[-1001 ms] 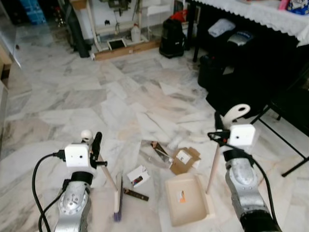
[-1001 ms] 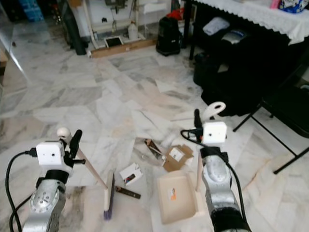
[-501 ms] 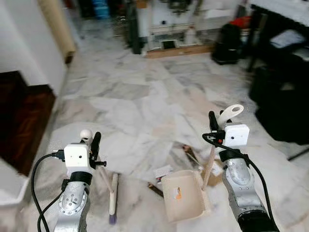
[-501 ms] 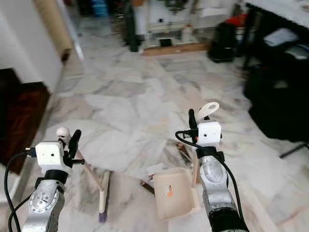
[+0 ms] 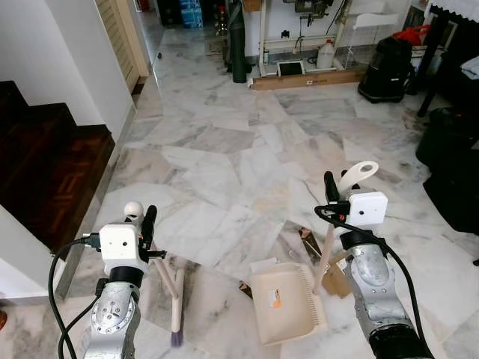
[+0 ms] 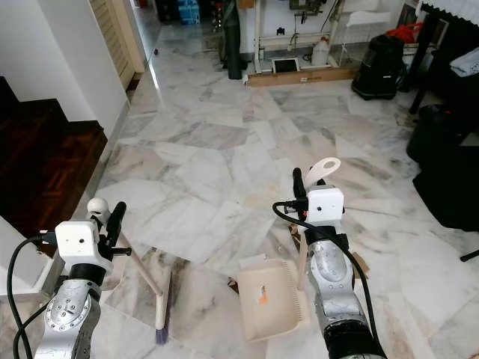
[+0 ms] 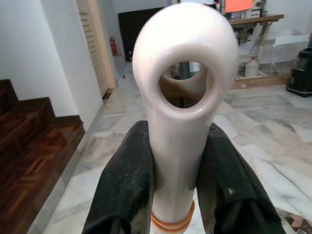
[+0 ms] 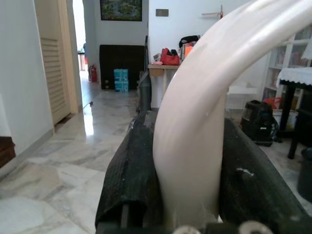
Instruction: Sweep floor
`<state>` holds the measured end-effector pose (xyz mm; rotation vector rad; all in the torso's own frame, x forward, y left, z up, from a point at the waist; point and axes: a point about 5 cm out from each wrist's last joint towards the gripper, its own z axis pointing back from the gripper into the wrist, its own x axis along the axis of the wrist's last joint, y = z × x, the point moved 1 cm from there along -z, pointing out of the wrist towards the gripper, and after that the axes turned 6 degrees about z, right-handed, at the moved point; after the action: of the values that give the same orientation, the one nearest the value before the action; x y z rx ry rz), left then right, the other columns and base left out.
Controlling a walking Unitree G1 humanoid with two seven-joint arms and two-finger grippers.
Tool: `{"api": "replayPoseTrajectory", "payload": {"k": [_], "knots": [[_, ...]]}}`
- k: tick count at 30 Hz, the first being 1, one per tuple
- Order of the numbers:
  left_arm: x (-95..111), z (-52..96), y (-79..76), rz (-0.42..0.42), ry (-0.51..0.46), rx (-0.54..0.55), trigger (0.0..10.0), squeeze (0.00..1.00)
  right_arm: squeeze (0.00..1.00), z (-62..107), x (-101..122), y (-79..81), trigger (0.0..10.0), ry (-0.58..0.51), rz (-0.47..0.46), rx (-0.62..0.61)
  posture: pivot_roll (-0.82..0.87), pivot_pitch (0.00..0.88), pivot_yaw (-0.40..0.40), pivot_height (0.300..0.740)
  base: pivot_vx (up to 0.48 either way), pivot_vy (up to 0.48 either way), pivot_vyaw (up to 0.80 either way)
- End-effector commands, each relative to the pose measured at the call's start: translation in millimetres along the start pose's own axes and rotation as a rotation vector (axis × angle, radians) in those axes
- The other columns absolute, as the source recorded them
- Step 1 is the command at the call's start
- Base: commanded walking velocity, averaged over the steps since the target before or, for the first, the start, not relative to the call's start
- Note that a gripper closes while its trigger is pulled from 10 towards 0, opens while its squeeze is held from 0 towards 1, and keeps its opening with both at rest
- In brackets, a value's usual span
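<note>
1. My left gripper (image 7: 178, 161) is pinching the broom handle (image 7: 179, 97), so the broom (image 5: 176, 303) is reaching the floor at lower left.
2. My right gripper (image 8: 187, 165) is clamping the dustpan handle (image 8: 195, 146), keeping the dustpan (image 5: 284, 303) flat at lower centre, beside the litter (image 5: 310, 243).

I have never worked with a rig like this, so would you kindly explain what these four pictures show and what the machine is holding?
This is a humanoid robot sweeping a marble floor. Two pictures come from its head cameras, looking down at its silver arms. The left gripper clamps the cream handle of a small broom; the right gripper clamps the upright handle of a beige plastic dustpan, which is held just above the floor. The other two pictures look along each gripper's black fingers. Cardboard scraps lie beside the dustpan.
</note>
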<state>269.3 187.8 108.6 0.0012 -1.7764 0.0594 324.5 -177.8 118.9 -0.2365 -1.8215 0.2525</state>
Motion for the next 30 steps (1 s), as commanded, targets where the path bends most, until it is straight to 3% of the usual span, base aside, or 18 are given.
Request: {"api": "replayPoseTrajectory", "payload": {"k": [1,18,30], "knots": [[3.1,-0.5,3.4,-0.007,-0.011,0.011,10.0,0.00,0.00,-6.0,13.4,4.7,10.0,-0.069,-0.002,0.013,0.09,0.013,0.053,0.740,0.000,0.000,0.68],[3.7,0.5,4.4,-0.010,-0.013,0.012,10.0,0.00,0.00,-5.7,14.4,6.2,10.0,-0.074,-0.039,0.012,0.09,0.019,0.056,0.740,0.000,0.000,0.04],[3.0,0.3,3.6,-0.012,-0.010,0.013,10.0,0.00,0.00,-6.7,14.8,7.2,10.0,-0.075,-0.043,0.017,0.09,0.016,0.053,0.740,0.260,0.000,0.00]]}}
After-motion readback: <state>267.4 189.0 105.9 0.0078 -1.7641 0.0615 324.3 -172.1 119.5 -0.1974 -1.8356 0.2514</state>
